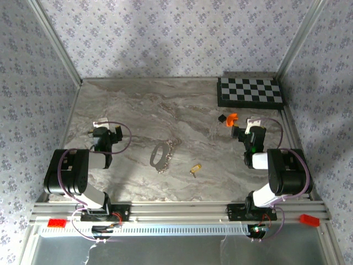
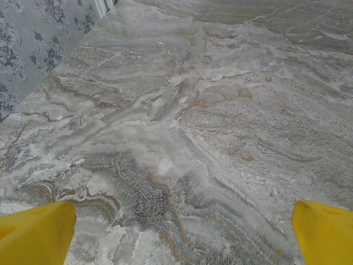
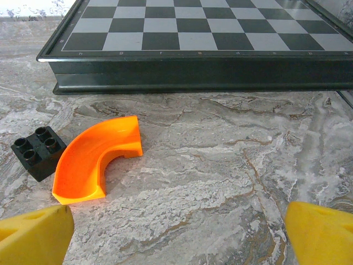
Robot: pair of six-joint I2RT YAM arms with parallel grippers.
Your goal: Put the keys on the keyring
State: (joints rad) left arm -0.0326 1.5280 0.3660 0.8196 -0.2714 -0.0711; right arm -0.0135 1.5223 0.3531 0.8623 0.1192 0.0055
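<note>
Progress: nothing is looking done yet; I am judging the task to be at its very start.
Keyring: the keyring (image 1: 159,154) is lying flat on the counter (image 1: 127,107) between my two arms, its chain cluster (image 1: 172,144) running down along its right side, with nothing gripping it.
Yellow key: the yellow key (image 1: 195,168) is lying loose just right of the keyring, apart from it and not threaded.
Silvery keys: I am not making them out apart from the cluster; they are too small to tell.
Left tool: I am holding my left tool (image 2: 182,234) wide open over bare counter, well left of the keyring, gripping nothing.
Right tool: I am holding my right tool (image 3: 179,234) wide open and empty, facing an orange piece (image 3: 96,160), a black brick (image 3: 37,152) and a chessboard (image 3: 193,33).
Left to do: by my reckoning, the ring and each key are waiting to be picked up and threaded.
Writing: I am finding no brand; tiny marks are showing along the chessboard rim, too small to read.
</note>
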